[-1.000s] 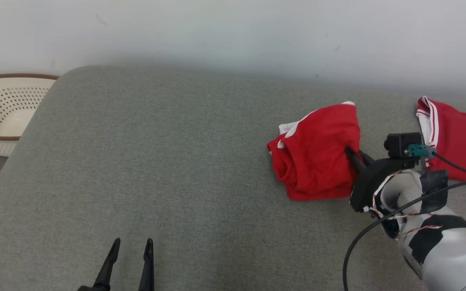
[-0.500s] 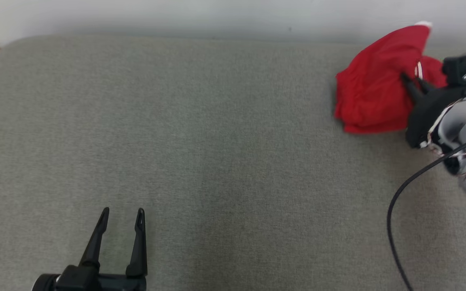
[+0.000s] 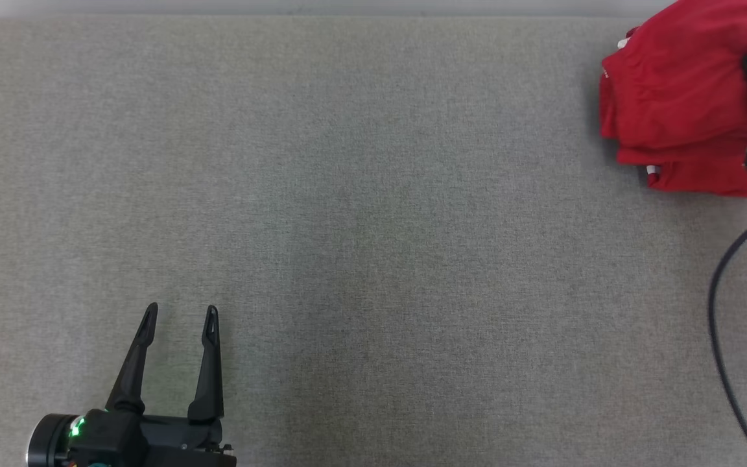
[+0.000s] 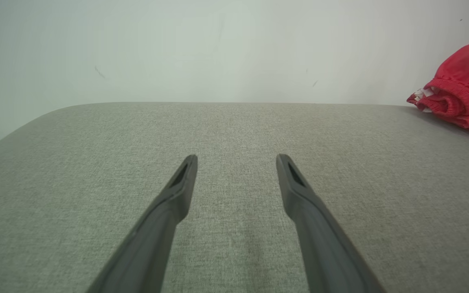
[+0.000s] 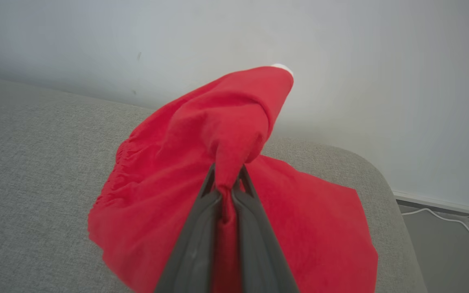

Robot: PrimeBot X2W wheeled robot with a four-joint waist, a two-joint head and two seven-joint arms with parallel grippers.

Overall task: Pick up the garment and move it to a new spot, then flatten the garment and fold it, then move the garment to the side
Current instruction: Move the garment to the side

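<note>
Grey cushion point(image 3: 360, 227), pale wall point(image 4: 218, 49) behind: we see red garment point(image 3: 672, 97) bunched at cushion's far right, one fold pinched in clenched jaws of right gripper point(image 5: 226, 185). Left gripper point(image 3: 180, 311) low over near side, jaws spread, empty.

garment point(image 5: 169, 183): soft matt cloth | cushion point(image 3: 347, 194): coarse woven fabric

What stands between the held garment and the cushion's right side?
A second red garment with white trim lies there, partly under the held garment in the right gripper; nothing else visible.
</note>
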